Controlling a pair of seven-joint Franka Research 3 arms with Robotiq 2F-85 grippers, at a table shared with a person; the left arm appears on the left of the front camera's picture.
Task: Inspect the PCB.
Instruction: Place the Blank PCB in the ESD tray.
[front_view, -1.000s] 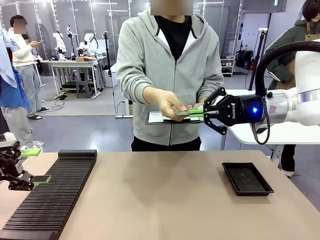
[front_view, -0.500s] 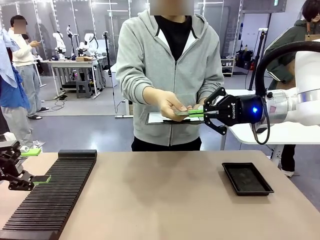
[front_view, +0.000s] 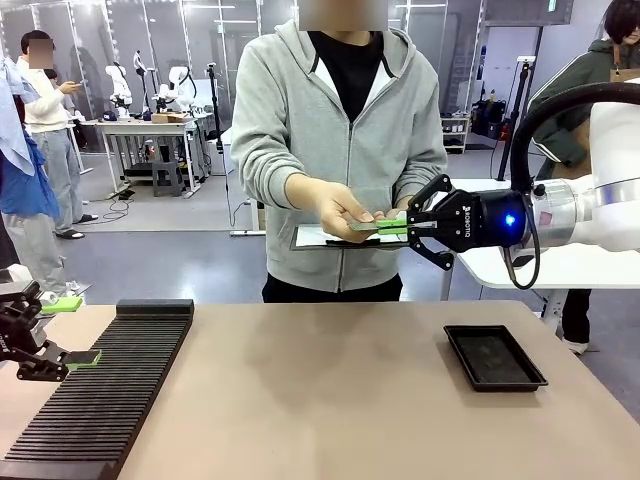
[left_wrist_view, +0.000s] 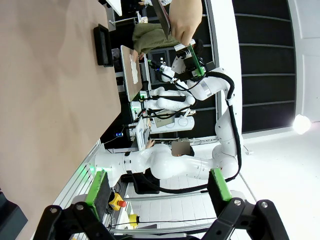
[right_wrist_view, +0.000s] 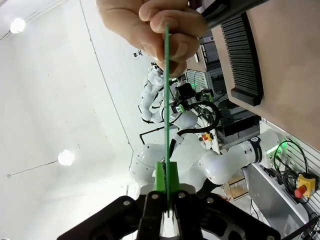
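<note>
Right gripper (front_view: 393, 227) tight on the PCB (right_wrist_view: 166, 90), left gripper (front_view: 72, 330) wide apart, black tray's (front_view: 462, 358) contents unclear.

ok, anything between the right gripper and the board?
Nothing visible stands between them. The right gripper is shut on one edge of the board, with its pads pressed directly against it. The person's hand pinches the opposite edge, so the board is held from both ends in mid-air.
</note>
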